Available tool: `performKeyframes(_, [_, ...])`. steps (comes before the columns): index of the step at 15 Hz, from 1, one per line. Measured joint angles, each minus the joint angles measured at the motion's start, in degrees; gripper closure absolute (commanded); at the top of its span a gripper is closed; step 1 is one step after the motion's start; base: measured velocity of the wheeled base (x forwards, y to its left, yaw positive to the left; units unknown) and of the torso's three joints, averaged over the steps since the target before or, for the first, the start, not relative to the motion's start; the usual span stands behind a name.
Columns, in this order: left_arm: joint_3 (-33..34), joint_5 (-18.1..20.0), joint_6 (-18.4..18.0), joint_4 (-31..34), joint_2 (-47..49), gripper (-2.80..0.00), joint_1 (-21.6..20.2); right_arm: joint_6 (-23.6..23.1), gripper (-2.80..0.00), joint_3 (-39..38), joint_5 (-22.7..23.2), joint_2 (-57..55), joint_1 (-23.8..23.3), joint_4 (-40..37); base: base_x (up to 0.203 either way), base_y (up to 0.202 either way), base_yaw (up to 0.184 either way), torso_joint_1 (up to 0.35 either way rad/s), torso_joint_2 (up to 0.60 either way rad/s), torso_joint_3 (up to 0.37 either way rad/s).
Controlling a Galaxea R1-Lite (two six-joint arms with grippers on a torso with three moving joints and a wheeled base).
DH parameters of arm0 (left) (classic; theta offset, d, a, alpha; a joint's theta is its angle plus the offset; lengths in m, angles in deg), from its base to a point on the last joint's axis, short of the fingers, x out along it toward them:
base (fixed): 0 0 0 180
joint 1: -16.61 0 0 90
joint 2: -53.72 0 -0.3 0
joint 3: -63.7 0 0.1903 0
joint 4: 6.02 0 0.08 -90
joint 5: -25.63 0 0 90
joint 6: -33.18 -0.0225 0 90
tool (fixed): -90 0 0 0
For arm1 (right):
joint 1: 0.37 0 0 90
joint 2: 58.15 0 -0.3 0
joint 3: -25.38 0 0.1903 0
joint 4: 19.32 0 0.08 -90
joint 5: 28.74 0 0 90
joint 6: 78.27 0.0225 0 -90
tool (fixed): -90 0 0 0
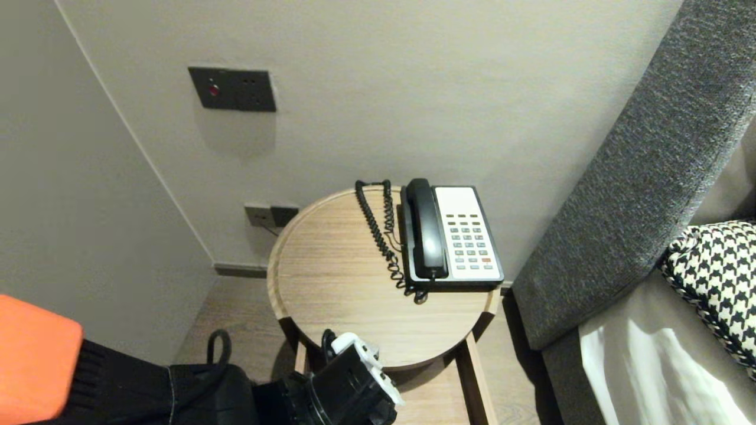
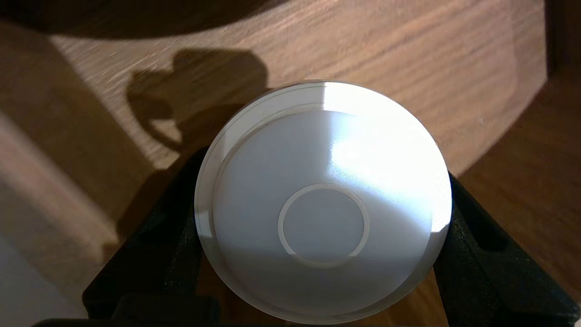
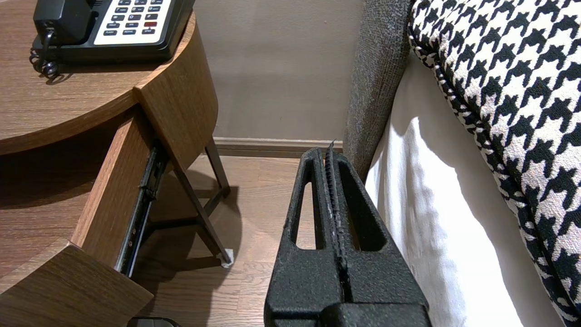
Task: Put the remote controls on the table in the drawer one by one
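Closest to your left wrist camera is a white round disc (image 2: 323, 200), clamped across its width by the left gripper (image 2: 324, 168), whose jaws are spread wide on its rim. It hangs just below the near edge of the round table (image 1: 331, 277), over the pulled-out drawer (image 2: 408, 68), with bare wood around it. Being round, it has no long axis. Your right gripper (image 3: 330, 154) is pressed together, parked right of the table beside the bed (image 3: 431, 218).

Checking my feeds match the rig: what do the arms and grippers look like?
The left arm has hard black housings and an orange cover, with a black cable looping beside it. The left gripper and right gripper have matte black wedge fingers with cutouts; the right's pads are ridged.
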Motion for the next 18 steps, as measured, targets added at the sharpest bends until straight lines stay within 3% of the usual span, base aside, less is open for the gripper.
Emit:
performKeyframes(7, [1.08, -1.48, -0.63, -8.31, 6.00, 0.00, -0.07, 0.00, 0.00, 0.00, 0.01, 0.00, -0.02, 0.00, 0.000, 0.000, 0.000, 0.000, 0.00, 0.000])
performKeyframes(10, [0.63, -4.16, -1.09, -10.34, 7.68, 0.00, -0.11, 0.00, 0.00, 0.00, 0.01, 0.00, 0.09, 0.00, 0.000, 0.000, 0.000, 0.000, 0.00, 0.000])
performKeyframes(18, [2.15, -4.41, -0.85, -13.63, 9.09, 0.00, -0.10, 0.00, 0.00, 0.00, 0.01, 0.00, 0.05, -0.02, 0.000, 0.000, 0.000, 0.000, 0.00, 0.000])
